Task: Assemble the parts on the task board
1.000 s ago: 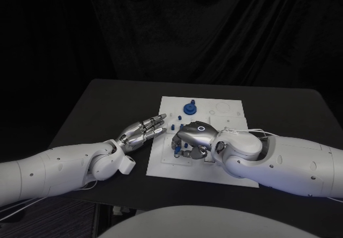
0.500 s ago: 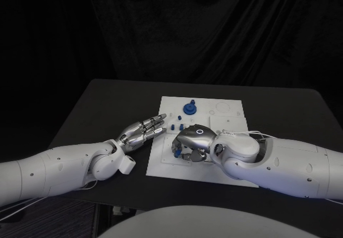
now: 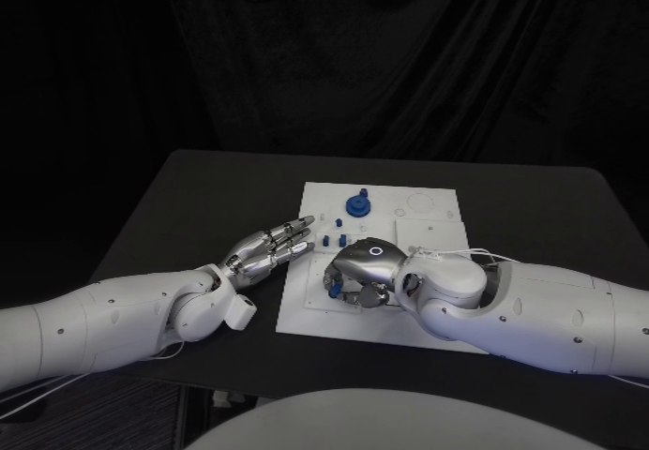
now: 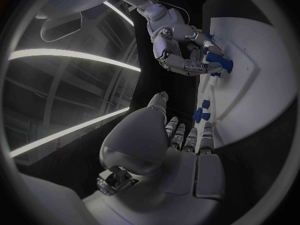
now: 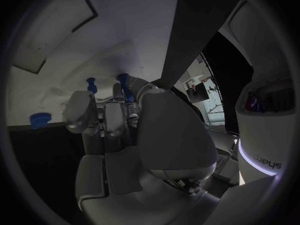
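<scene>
Black tabletop [image 3: 189, 202] carries the flat white task board [image 3: 419, 220] mid-table. Small blue plastic parts [image 3: 358, 204] stand toward its far-left. Right hand [image 3: 363, 272] curls over near ones; its grasp I cannot tell. Left hand [image 3: 271, 248] hovers open beside. A slip could scatter pieces.

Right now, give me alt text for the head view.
The right hand is curled over small blue parts on the white board. The left hand hovers open over the black table beside it.
</scene>
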`<state>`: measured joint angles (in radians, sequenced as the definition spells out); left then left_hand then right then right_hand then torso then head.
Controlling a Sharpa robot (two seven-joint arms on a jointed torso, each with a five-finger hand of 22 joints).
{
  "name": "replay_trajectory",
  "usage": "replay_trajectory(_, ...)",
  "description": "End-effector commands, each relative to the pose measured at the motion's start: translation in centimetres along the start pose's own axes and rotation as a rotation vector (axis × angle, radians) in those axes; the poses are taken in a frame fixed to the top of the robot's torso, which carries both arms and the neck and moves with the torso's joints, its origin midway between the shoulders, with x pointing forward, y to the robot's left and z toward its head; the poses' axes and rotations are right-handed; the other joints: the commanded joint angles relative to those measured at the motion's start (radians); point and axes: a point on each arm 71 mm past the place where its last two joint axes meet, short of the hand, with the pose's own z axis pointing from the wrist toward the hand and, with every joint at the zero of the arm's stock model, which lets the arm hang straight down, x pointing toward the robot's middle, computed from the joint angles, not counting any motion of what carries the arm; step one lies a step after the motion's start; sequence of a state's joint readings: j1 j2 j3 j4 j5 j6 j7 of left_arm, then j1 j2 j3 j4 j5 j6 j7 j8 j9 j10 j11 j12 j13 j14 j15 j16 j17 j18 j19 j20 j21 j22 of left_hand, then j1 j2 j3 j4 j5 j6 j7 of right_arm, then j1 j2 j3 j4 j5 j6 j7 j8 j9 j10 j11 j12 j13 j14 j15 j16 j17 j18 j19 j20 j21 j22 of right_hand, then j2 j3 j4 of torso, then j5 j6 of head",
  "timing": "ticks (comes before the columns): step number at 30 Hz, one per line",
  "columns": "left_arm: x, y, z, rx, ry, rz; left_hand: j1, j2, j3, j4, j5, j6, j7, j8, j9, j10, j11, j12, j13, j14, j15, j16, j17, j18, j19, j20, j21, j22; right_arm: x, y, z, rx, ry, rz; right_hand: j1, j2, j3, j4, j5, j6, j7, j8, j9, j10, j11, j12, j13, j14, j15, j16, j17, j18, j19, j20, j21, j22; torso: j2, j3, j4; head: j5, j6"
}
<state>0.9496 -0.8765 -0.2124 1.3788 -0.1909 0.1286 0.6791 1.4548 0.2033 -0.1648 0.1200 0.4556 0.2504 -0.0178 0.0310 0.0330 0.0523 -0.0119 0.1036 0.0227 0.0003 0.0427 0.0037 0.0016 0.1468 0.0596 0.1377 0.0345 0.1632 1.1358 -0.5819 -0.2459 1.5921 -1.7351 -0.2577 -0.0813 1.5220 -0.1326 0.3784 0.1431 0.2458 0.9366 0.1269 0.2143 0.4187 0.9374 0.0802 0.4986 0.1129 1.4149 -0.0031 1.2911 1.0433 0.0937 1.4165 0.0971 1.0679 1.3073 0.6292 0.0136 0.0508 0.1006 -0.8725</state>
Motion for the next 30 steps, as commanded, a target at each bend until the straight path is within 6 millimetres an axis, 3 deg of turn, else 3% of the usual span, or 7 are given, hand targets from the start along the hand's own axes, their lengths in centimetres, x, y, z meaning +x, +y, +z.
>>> replay_trajectory(1,0.1,-0.7,0.0,0.107,0.006,-0.013,-0.005,0.006,0.006,-0.001,0.004,0.0,0.008,0.003,0.001,0.0,-0.005,0.001,0.0,0.0,0.002,-0.004,-0.002,0.014,0.0,-0.004,0.001,-0.001,0.7,-0.1,0.0,0.02,0.039,-0.006,-0.025,-0.014,0.003,0.003,-0.016,-0.065,-0.007,-0.051,-0.027,-0.082,0.029,-0.022,-0.002,-0.023,0.027,-0.02,-0.032,0.006,-0.025,0.016,-0.043,0.126,0.0,-0.0003,0.0003,0.002,0.0)
replay_trajectory(7,0.1,-0.7,0.0,0.106,0.005,-0.012,-0.005,0.006,0.006,-0.001,0.004,0.0,0.008,0.003,0.001,0.0,-0.005,0.001,0.0,0.0,0.002,-0.004,-0.002,0.014,0.0,-0.004,0.001,-0.001,0.9,-0.2,-0.1,0.029,0.046,-0.003,-0.04,-0.024,-0.036,0.002,-0.062,-0.212,-0.025,-0.14,-0.077,-0.27,0.056,0.0,0.025,-0.094,0.049,-0.058,-0.109,0.026,-0.085,0.046,-0.146,0.102,0.0,-0.0004,-0.0002,0.002,0.0)
replay_trajectory(13,0.0,-0.8,-0.1,0.113,-0.001,-0.009,-0.006,0.004,0.006,-0.002,0.002,0.003,0.012,0.004,0.001,0.0,-0.005,0.002,0.0,0.0,0.001,-0.004,-0.002,0.014,0.0,-0.004,0.002,-0.002,0.6,-0.2,-0.6,0.019,-0.01,0.006,-0.024,-0.03,-0.115,0.043,-0.106,-0.295,-0.046,-0.148,-0.122,-0.423,0.069,0.079,0.061,-0.128,0.052,-0.061,-0.141,0.034,-0.11,0.053,-0.184,0.094,0.0,-0.0004,0.0001,0.003,0.0)
replay_trajectory(16,-0.1,-0.9,-0.2,0.123,-0.012,0.0,-0.008,0.001,0.004,-0.001,0.003,0.008,0.015,0.005,0.002,0.0,0.0,0.003,0.0,0.0,-0.015,-0.004,-0.002,0.019,-0.001,-0.012,0.001,-0.004,0.1,-0.3,-1.3,0.011,-0.057,0.014,-0.012,-0.039,-0.135,0.073,-0.12,-0.305,-0.05,-0.145,-0.132,-0.449,0.07,0.103,0.067,-0.131,0.051,-0.06,-0.146,0.034,-0.111,0.052,-0.187,0.093,0.0,0.0002,0.0004,0.005,0.0)
replay_trajectory(20,-0.3,-1.1,-0.4,0.144,-0.035,0.02,-0.01,-0.004,0.001,0.001,0.01,0.024,0.021,0.007,0.004,0.001,-0.006,0.006,0.0,0.0,-0.059,-0.004,-0.002,0.034,-0.009,-0.038,-0.003,-0.023,-1.6,-0.6,-2.4,0.011,-0.139,0.068,-0.001,-0.067,-0.167,0.144,-0.173,-0.316,-0.051,-0.143,-0.146,-0.477,0.071,0.135,0.073,-0.125,0.05,-0.052,-0.141,0.032,-0.104,0.051,-0.176,0.096,0.0,-0.0001,0.0012,0.001,0.0)
replay_trajectory(26,-0.5,-1.4,-0.8,0.17,-0.066,0.047,-0.014,-0.012,-0.009,0.008,0.046,0.046,0.016,0.009,0.005,0.004,-0.017,0.013,0.001,0.0,-0.078,-0.004,-0.002,0.027,-0.048,-0.07,-0.025,-0.117,-5.6,-2.4,-4.7,0.051,-0.266,0.157,-0.031,-0.08,-0.189,0.153,-0.191,-0.346,-0.048,-0.144,-0.167,-0.489,0.071,0.16,0.074,-0.102,0.052,-0.027,-0.11,0.025,-0.083,0.053,-0.135,0.106,0.0,0.0004,-0.0006,-0.001,0.0)
replay_trajectory(30,-0.5,-1.7,-1.2,0.19,-0.092,0.069,-0.018,-0.019,-0.024,0.02,0.059,0.063,0.009,0.01,0.006,0.007,-0.028,0.02,0.002,0.0,-0.098,-0.004,-0.002,0.006,-0.06,-0.112,-0.034,-0.163,-8.3,-4.5,-6.9,0.12,-0.33,0.22,-0.055,-0.055,-0.176,0.151,-0.189,-0.282,-0.014,-0.118,-0.157,-0.464,0.067,0.198,0.078,-0.094,0.061,-0.019,-0.103,0.022,-0.075,0.059,-0.122,0.109,-0.001,0.0001,0.0003,-0.007,0.0)
